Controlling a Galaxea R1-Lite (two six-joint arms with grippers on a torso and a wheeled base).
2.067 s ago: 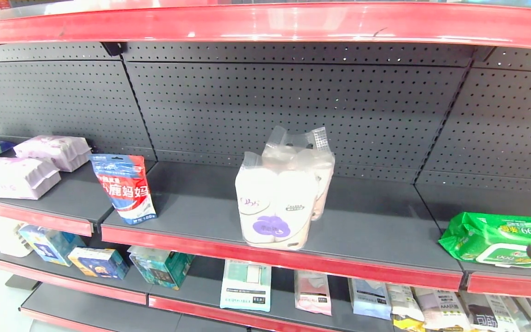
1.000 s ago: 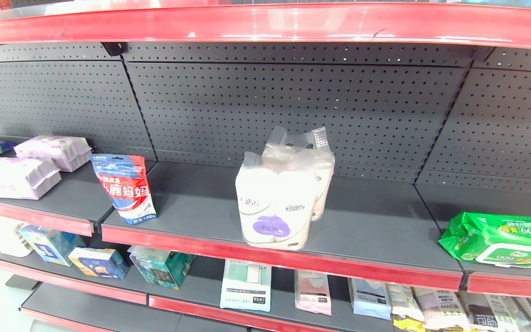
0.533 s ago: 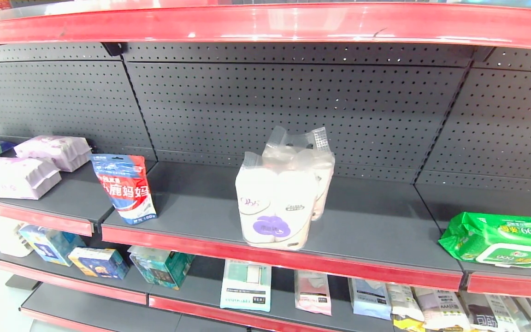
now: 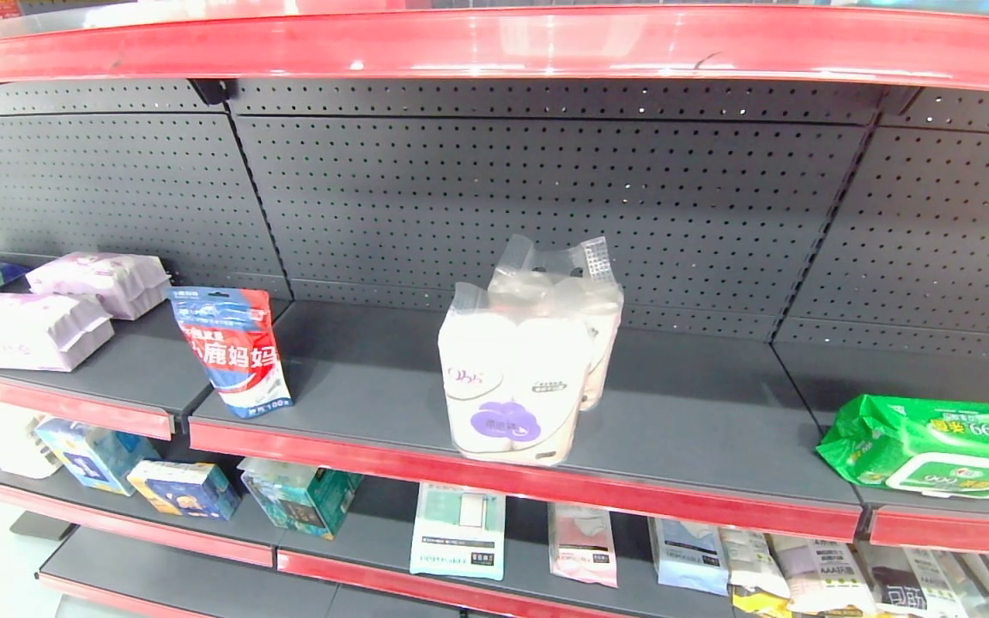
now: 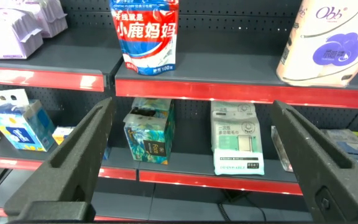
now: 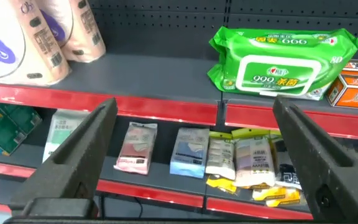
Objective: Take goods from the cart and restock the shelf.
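A pack of white toilet rolls in clear wrap stands at the front middle of the dark shelf. A red and blue pouch stands upright to its left. A green wipes pack lies at the right. My left gripper is open and empty, held in front of the lower shelf below the pouch and the rolls. My right gripper is open and empty too, facing the shelf edge below the wipes pack and the rolls.
Pale purple packs lie at the shelf's left end. A small red box sits right of the wipes. The lower shelf holds tissue boxes and several flat packets. A red-edged shelf runs overhead.
A dark gripper tip at the head view's right edge, seen 2.1 s ago, has dropped out of that view. The goods on the shelf have not moved.
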